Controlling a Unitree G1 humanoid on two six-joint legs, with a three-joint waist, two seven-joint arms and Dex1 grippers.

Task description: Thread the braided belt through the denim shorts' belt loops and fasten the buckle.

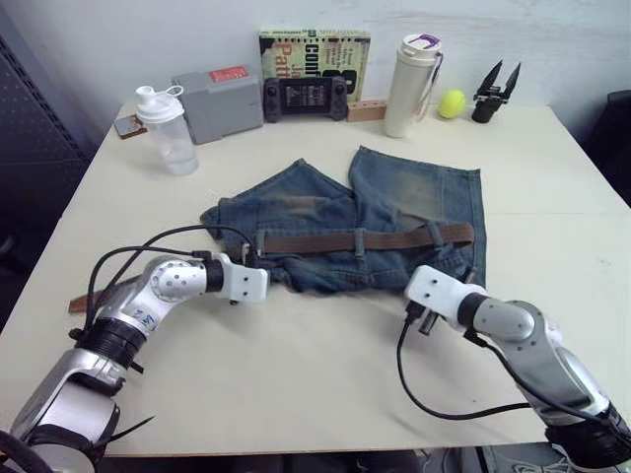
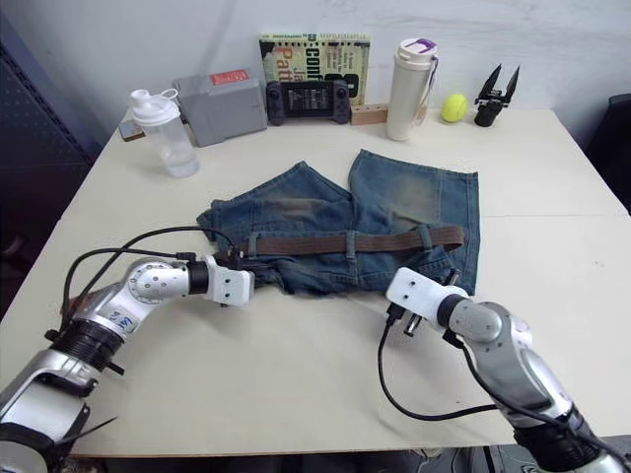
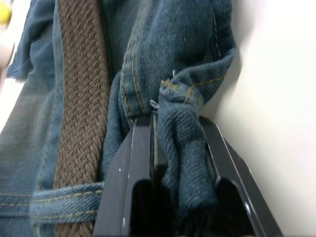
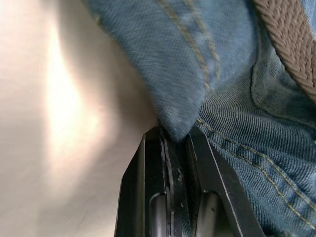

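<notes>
- Black fingers of the left gripper (image 3: 175,143) pinch a bunched fold of the denim shorts (image 1: 394,212) at the waist end on the robot's left.
- Black fingers of the right gripper (image 4: 175,140) are nearly closed, clamping a corner of the shorts' near edge on the robot's right.
- Brown, the braided belt (image 1: 325,241) lies straight along the waistband, passing under the belt loops (image 1: 360,239); its buckle cannot be made out.
- Denim lies spread at the middle of the cream table (image 1: 296,374).
- Behind stand a shaker bottle (image 1: 166,128), a grey box (image 1: 217,103), a handheld console (image 1: 306,97), a book (image 1: 314,49), a white flask (image 1: 409,84) and a tennis ball (image 1: 452,103).
</notes>
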